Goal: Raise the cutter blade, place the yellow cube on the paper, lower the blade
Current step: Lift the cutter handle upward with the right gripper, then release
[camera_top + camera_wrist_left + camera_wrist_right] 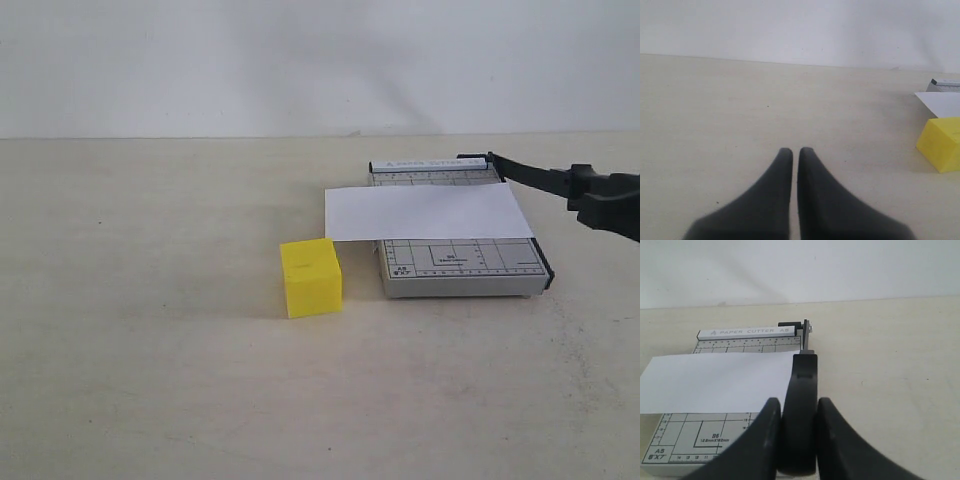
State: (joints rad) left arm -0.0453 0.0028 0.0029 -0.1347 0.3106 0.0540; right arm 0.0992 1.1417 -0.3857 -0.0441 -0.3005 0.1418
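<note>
The cutter blade (530,176) slopes up from its hinge at the back of the grey cutter board (460,265), lifted off the board's right edge. My right gripper (605,203) is shut on the blade's thick handle (802,385), with a finger on each side in the right wrist view (799,402). The paper (425,212) lies flat across the board and overhangs its left side. The yellow cube (311,277) rests on the table just left of the board, near the paper's corner. My left gripper (795,150) is shut on nothing, well above bare table, with the cube (941,144) off to one side.
The beige table (150,380) runs wide to the left and front of the cube. A white wall (300,60) rises behind the table. The board's white ruler bar (747,332) lies along its far edge.
</note>
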